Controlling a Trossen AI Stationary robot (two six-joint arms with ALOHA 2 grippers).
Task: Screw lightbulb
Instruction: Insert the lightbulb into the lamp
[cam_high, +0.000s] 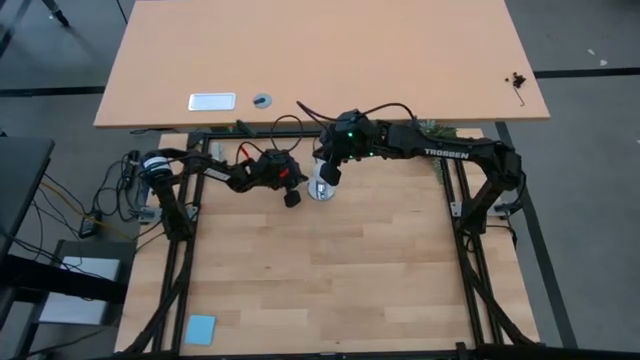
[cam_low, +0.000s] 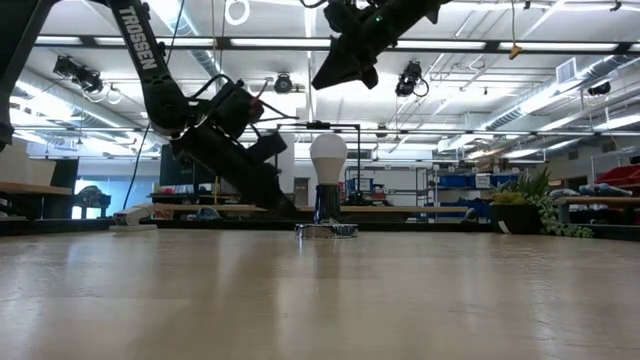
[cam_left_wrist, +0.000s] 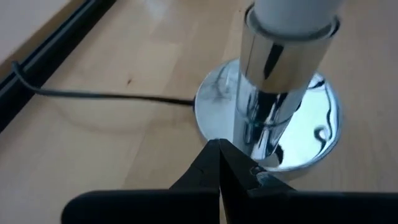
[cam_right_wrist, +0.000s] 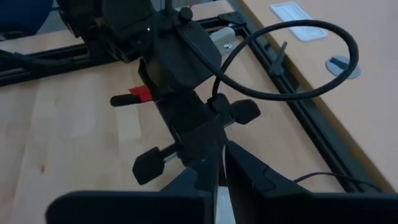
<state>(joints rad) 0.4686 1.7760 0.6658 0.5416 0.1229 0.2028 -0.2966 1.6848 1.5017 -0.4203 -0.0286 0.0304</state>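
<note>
Left wrist view: lightbulb (cam_left_wrist: 292, 15) top cut off above socket (cam_left_wrist: 273, 118)

A silver socket disc (cam_left_wrist: 305, 134) with a black cord (cam_left_wrist: 106, 97) stands on the desk (cam_high: 330, 270). A blue pad (cam_high: 200, 328) lies near the desk's front left corner (well apart from the disc). A plant (cam_low: 535, 205) shows beyond.

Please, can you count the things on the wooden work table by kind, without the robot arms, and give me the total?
Lightbulb: 1, white, standing upright in the lamp base.
Lamp base: 1, shiny silver, round, with a black cord.
Blue pad: 1, flat, near one corner of the table.
White block: 1, small, at the back left of the table.
Total: 4
</note>
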